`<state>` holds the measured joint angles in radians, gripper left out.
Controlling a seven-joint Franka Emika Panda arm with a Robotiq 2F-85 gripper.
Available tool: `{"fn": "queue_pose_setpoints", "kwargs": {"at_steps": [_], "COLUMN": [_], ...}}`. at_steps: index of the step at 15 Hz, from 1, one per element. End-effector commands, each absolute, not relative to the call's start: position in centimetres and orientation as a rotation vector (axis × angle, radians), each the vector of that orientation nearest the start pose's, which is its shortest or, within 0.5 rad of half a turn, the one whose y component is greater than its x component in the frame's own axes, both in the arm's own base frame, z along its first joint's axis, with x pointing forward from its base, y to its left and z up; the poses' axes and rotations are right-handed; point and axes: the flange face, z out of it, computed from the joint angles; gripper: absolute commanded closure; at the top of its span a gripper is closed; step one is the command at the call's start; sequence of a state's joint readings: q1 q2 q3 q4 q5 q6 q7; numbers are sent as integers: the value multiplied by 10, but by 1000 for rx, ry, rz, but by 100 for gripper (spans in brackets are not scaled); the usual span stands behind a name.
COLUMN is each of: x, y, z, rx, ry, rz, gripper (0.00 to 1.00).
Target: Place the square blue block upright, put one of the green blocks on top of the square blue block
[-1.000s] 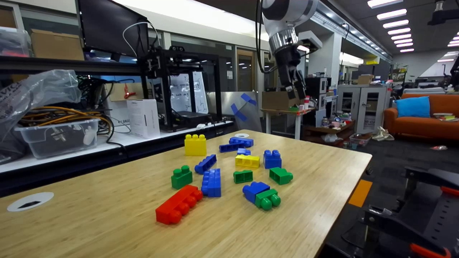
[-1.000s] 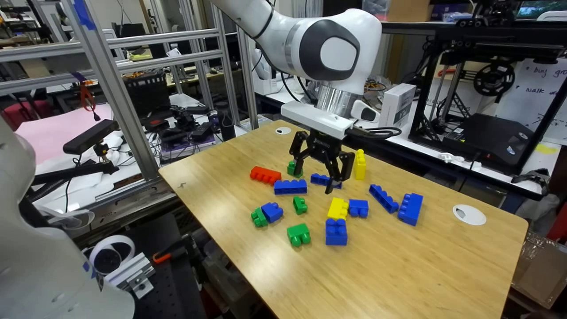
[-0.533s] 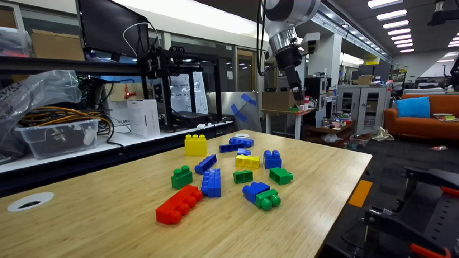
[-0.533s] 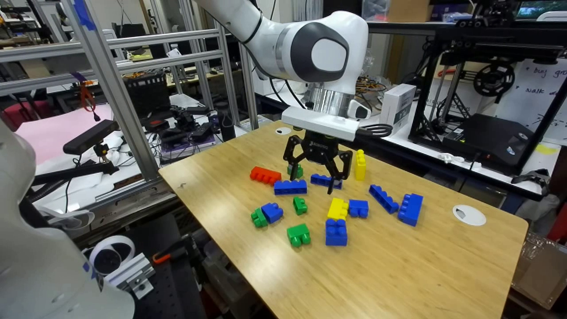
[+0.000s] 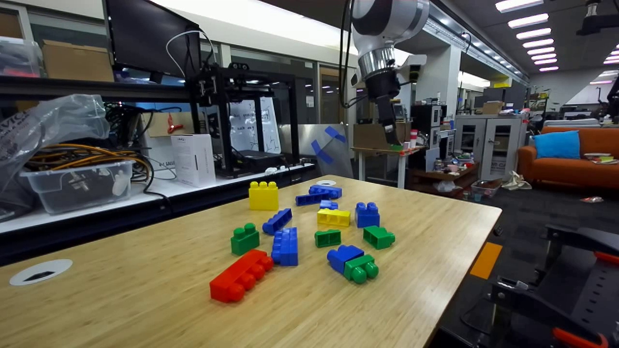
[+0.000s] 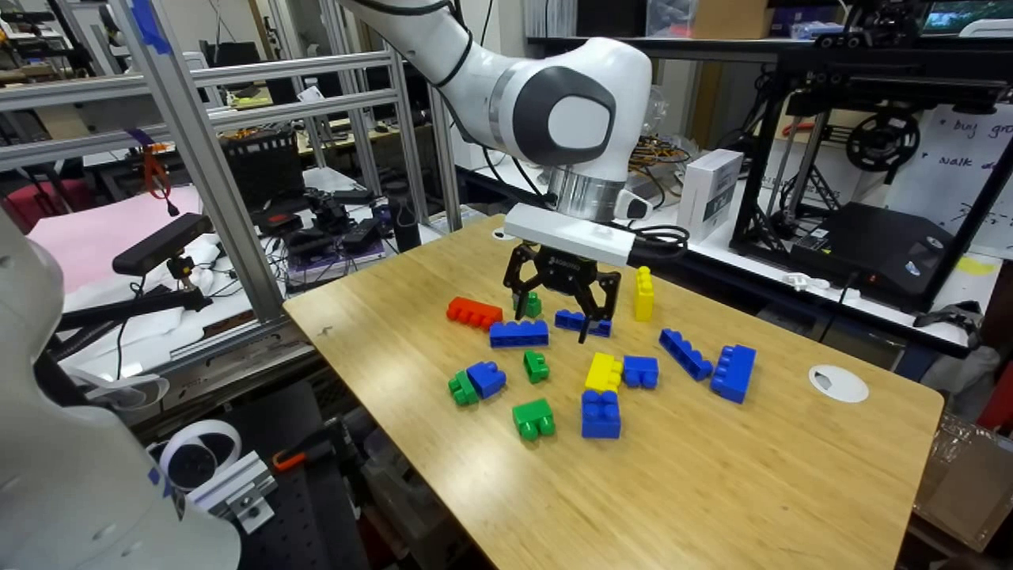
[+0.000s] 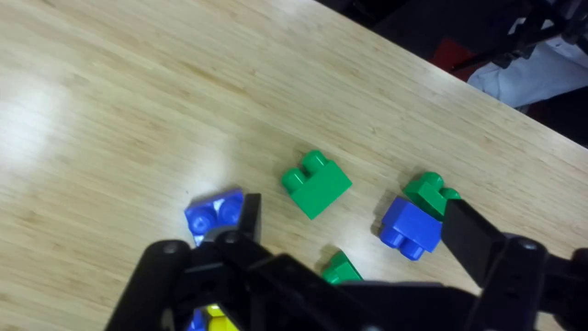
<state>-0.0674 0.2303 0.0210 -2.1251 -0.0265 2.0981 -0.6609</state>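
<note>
Altogether, seven blue blocks (image 6: 601, 423), four green (image 6: 533, 415), two yellow (image 6: 644, 298), one red (image 6: 473, 312).

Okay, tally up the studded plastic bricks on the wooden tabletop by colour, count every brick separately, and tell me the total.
Blue boxy studded plastic bricks: 7
Green boxy studded plastic bricks: 4
Yellow boxy studded plastic bricks: 2
Red boxy studded plastic brick: 1
Total: 14

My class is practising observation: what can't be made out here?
Wrist view: part of the square blue block, behind the fingers.
Wrist view: most of the yellow block, behind fingers, cut by bottom edge.
In an exterior view: part of the standing green block, behind fingers.
In an exterior view: whiteboard writing, too small.
</note>
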Motion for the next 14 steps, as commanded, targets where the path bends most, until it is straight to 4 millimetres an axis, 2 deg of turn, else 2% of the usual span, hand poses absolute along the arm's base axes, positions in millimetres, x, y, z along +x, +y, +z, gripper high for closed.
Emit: {"fn": "queue_pose_setpoints", "kwargs": {"at_steps": [1, 4, 7, 10, 14], "x": [542, 537, 530, 521, 509], "y": [1, 31, 50, 57, 50], "z": [248, 217, 199, 187, 177], "rx": [-2778, -2666, -2567, -2485, -2420], "ry": [-1092, -1279, -1479, -1637, -1773], "rz": [204, 132, 104, 108, 119], "gripper": [0, 0, 0, 0, 0]}}
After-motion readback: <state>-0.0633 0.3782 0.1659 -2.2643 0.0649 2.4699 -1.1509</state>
